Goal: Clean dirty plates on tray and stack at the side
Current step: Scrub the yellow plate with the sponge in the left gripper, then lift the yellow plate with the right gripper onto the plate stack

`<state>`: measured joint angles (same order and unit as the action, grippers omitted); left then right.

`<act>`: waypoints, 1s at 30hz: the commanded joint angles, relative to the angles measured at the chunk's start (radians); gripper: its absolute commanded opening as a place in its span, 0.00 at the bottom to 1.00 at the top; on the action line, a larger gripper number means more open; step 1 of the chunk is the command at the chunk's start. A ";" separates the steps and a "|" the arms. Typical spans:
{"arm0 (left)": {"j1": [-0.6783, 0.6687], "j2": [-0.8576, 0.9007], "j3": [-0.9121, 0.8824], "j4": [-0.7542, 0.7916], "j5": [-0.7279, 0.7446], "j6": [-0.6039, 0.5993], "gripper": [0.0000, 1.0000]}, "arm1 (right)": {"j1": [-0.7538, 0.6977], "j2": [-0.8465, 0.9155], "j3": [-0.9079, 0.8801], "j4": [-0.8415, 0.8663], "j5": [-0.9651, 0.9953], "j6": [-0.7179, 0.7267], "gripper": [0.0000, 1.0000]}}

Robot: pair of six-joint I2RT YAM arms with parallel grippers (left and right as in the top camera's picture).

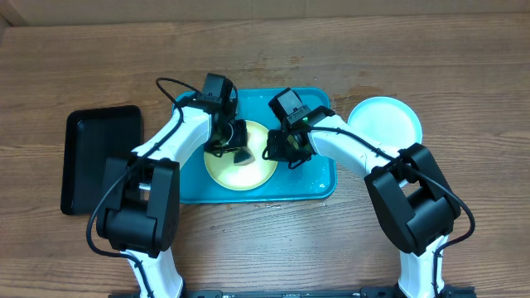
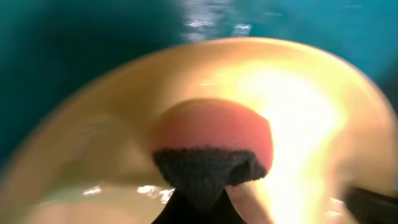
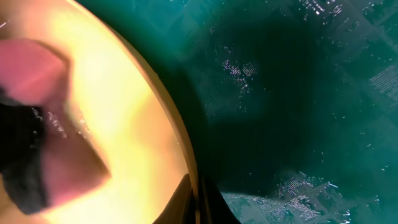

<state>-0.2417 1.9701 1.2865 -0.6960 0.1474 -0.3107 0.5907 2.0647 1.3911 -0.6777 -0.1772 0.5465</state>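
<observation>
Yellow-green plate (image 1: 240,161), overhead: lying in the teal tray (image 1: 319,186), pale plate (image 1: 385,122) sitting on the tabletop (image 1: 464,74) just beside it. Left wrist: left claw (image 2: 199,211) clenching a dark-faced pink sponge (image 2: 211,134), pressing it onto the plate. Right wrist: right claw (image 3: 198,202) pinching the plate's rim, looks like.

A robotics lab: left arm (image 1: 170,136) and right arm (image 1: 352,149) at a wood-grain table (image 1: 265,58).

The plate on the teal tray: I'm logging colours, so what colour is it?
Yellow-green; the overhead view shows the plate best.
</observation>
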 commanded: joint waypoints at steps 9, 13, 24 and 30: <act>0.036 -0.009 0.052 -0.094 -0.679 -0.103 0.04 | -0.005 0.013 -0.028 -0.001 0.095 -0.113 0.04; 0.037 -0.052 0.127 -0.151 -0.679 -0.127 0.04 | 0.006 0.012 0.010 -0.026 0.099 -0.157 0.04; 0.228 -0.335 0.206 -0.225 -0.301 -0.210 0.04 | 0.089 0.005 0.424 -0.407 0.484 -0.245 0.04; 0.513 -0.371 0.195 -0.284 0.031 -0.206 0.04 | 0.216 0.005 0.745 -0.697 0.891 -0.301 0.04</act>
<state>0.1593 1.5951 1.4818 -0.9676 -0.0673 -0.4999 0.7387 2.0754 1.9953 -1.3048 0.4030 0.2813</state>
